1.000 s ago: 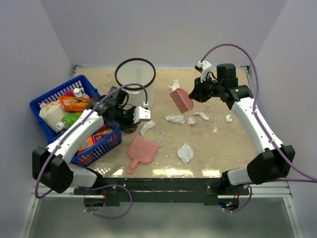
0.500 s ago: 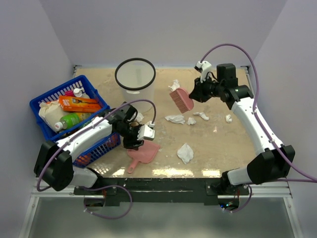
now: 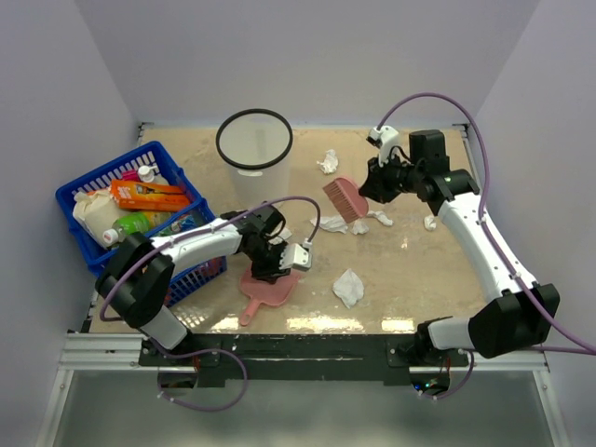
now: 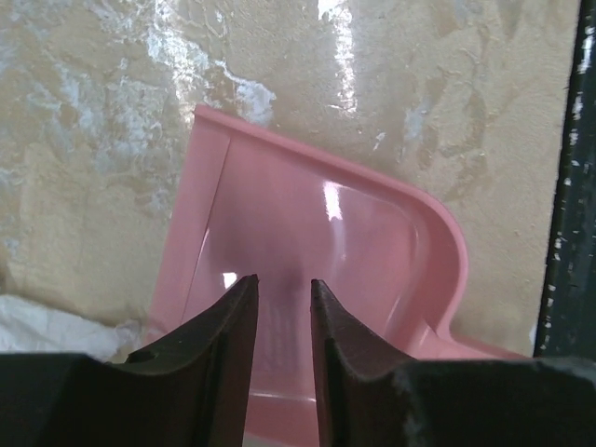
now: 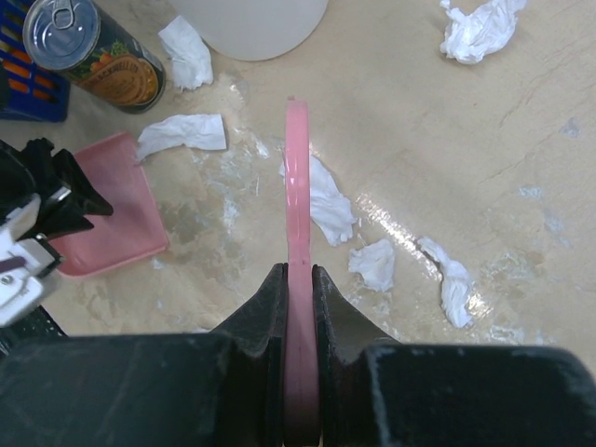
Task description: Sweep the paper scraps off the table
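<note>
Several white paper scraps lie on the beige table (image 3: 419, 279): one far back (image 3: 327, 161), a cluster under the brush (image 3: 328, 223), one near the front (image 3: 348, 287). The right wrist view shows them too (image 5: 326, 200). My right gripper (image 3: 371, 186) (image 5: 298, 270) is shut on the handle of a pink brush (image 3: 343, 198) (image 5: 296, 177), held above the cluster. My left gripper (image 3: 272, 265) (image 4: 283, 281) hangs just over the pink dustpan (image 3: 270, 289) (image 4: 317, 233), its jaws a narrow gap apart with nothing between them.
A blue basket (image 3: 93, 200) of groceries stands at the left. A white bin with a black rim (image 3: 254, 140) stands at the back. A can (image 5: 93, 51) stands near the basket. The metal front rail (image 3: 307, 337) runs close to the dustpan.
My left arm swung from beside the bin toward the front and came down over the dustpan. My right gripper moved the brush slightly nearer, over the scrap cluster.
</note>
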